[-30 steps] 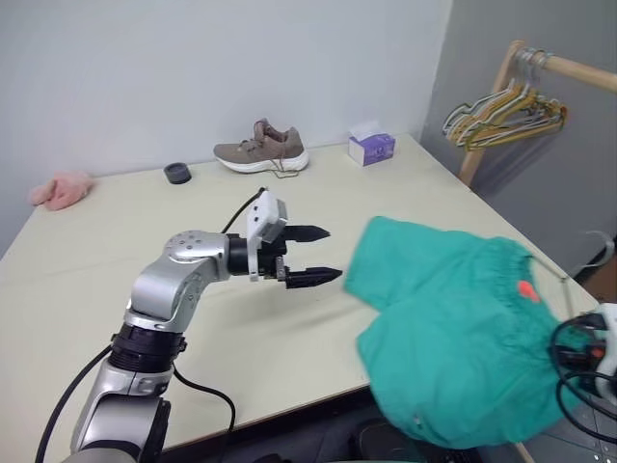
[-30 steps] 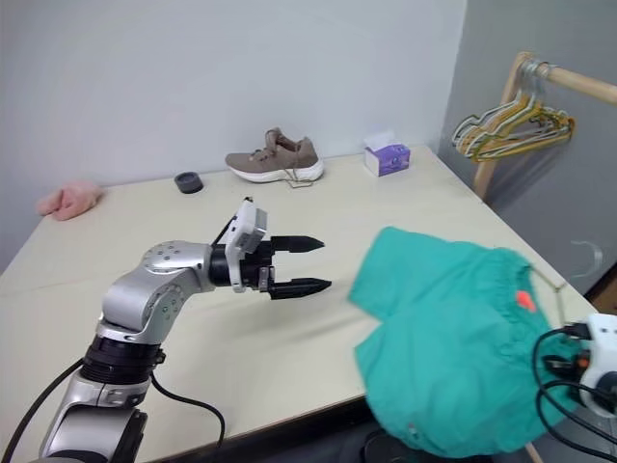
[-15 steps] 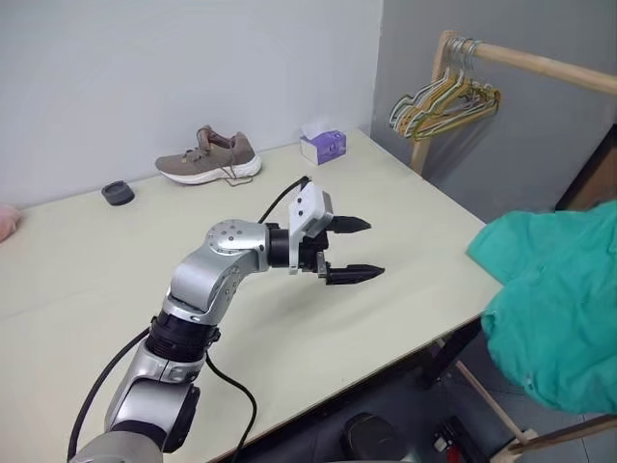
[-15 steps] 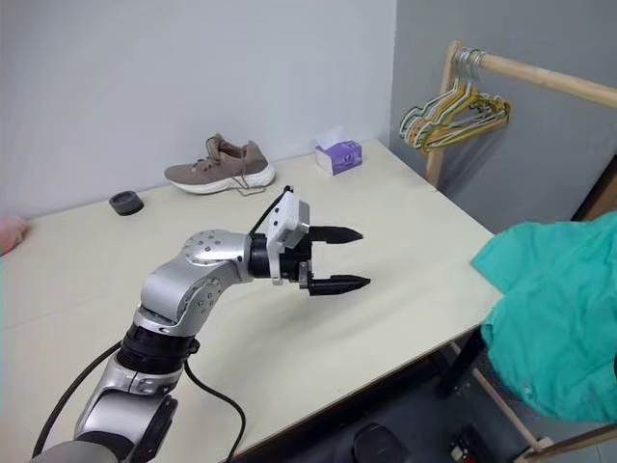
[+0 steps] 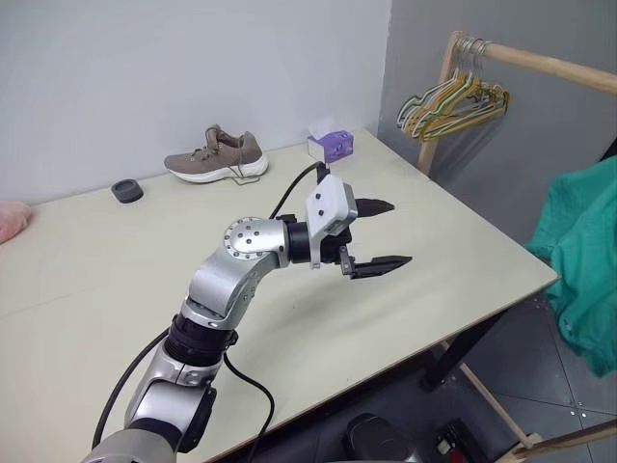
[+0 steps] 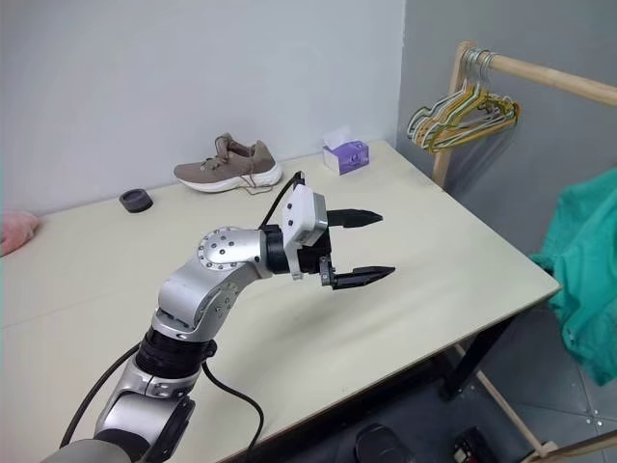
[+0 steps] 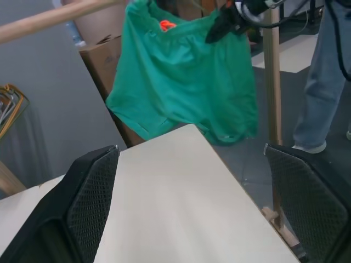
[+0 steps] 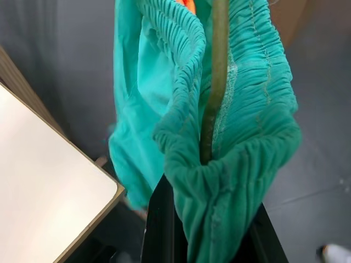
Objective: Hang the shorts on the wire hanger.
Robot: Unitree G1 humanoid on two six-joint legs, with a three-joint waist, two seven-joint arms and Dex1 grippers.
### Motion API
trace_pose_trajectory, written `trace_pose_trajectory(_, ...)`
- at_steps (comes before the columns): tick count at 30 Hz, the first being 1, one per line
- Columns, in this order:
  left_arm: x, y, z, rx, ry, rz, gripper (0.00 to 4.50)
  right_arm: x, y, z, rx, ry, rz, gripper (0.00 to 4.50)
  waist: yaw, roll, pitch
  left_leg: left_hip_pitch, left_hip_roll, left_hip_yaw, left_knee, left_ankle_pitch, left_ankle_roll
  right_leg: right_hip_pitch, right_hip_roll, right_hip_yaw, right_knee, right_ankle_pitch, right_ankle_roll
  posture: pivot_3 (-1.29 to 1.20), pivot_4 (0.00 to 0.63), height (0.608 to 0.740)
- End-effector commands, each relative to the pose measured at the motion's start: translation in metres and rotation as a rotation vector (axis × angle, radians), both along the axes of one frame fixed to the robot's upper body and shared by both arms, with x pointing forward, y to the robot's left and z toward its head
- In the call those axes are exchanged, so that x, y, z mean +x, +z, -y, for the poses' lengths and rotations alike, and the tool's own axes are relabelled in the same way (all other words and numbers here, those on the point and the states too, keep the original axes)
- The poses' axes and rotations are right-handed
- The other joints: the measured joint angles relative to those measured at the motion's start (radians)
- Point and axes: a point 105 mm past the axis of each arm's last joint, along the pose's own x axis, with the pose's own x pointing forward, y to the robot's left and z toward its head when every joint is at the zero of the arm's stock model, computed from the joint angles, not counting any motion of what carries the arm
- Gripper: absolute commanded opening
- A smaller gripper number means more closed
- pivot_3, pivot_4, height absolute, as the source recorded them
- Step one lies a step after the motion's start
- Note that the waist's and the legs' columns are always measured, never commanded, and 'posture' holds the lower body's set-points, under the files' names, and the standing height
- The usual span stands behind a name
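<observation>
Two hands: right hand (image 8: 203, 219) pinches the shorts (image 8: 241, 109) and wire hanger (image 8: 214, 82); left hand (image 5: 381, 234) gapes wide.

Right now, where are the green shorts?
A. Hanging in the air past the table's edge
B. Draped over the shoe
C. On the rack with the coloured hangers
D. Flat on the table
A: the shorts hang clear of the table, gripped by the right gripper.

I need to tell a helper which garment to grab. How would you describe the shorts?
Past the table's right edge, by the wooden rack, the shorts hang clear of the floor. They are teal-green with a gathered waistband and an orange drawstring, unlike the bare hangers.
</observation>
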Motion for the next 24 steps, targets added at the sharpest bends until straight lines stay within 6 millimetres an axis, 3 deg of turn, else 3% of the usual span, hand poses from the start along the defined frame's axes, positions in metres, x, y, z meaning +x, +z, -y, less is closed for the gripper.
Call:
trace_pose_trajectory(1,-0.007,0.017,0.007,-0.027,-0.036,0.069,4.49,0.000,0.019,0.015,-0.012,-0.046,0.034,0.00,-0.001,0.004,0.004,0.002,0.000,0.001,0.000,-0.002,0.000,0.003,0.000,0.001,-0.001,0.000,0.001,-0.43,0.036,0.740)
trace_pose_trajectory(11,-0.014,0.030,0.017,-0.082,-0.101,0.004,4.49,0.010,-0.002,0.009,0.080,0.015,-0.087,0.00,-0.006,0.005,0.006,0.010,0.001,0.012,0.001,-0.008,-0.001,0.009,0.001,0.011,-0.007,-0.001,0.004,-0.43,0.048,0.740)
trace_pose_trajectory(20,-0.018,0.031,0.021,-0.070,-0.132,-0.014,4.49,0.017,0.004,0.001,0.105,0.053,-0.026,0.00,-0.006,0.005,0.007,0.016,0.002,0.016,0.001,-0.011,0.000,0.018,0.001,0.013,-0.017,0.001,0.009,-0.43,0.048,0.740)
trace_pose_trajectory(24,-0.020,0.029,0.023,-0.066,-0.140,-0.019,4.50,0.014,0.013,-0.001,0.118,0.031,0.046,1.06,-0.006,0.005,0.007,0.017,0.002,0.017,0.001,-0.012,0.001,0.018,0.001,0.014,-0.018,0.001,0.009,-0.43,0.045,0.740)
